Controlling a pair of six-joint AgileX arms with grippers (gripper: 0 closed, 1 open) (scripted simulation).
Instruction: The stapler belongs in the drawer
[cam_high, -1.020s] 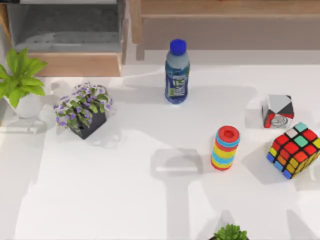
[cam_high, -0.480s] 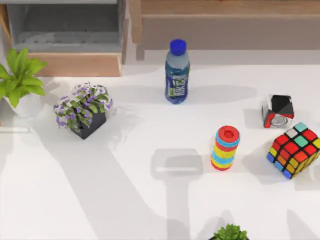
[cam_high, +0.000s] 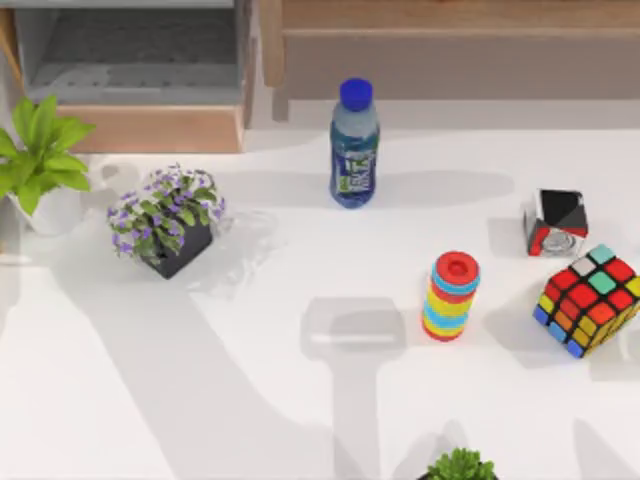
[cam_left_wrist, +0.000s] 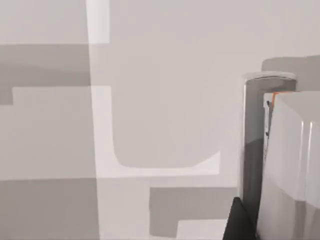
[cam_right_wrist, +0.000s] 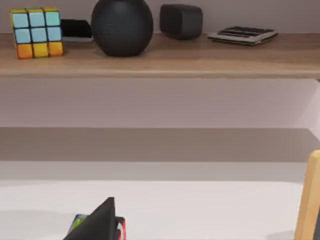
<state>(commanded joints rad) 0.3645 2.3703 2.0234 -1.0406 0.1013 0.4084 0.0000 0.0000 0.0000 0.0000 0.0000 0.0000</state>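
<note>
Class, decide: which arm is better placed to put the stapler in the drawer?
Left, probably. The stapler lies at the right side of the top view, while the open drawer sits at its upper left, on the left arm's side.

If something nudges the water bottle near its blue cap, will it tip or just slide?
The water bottle stands upright, tall and narrow, so a push near the cap would probably tip it. Once down, its round body would likely roll. The smooth white table offers little grip.
</note>
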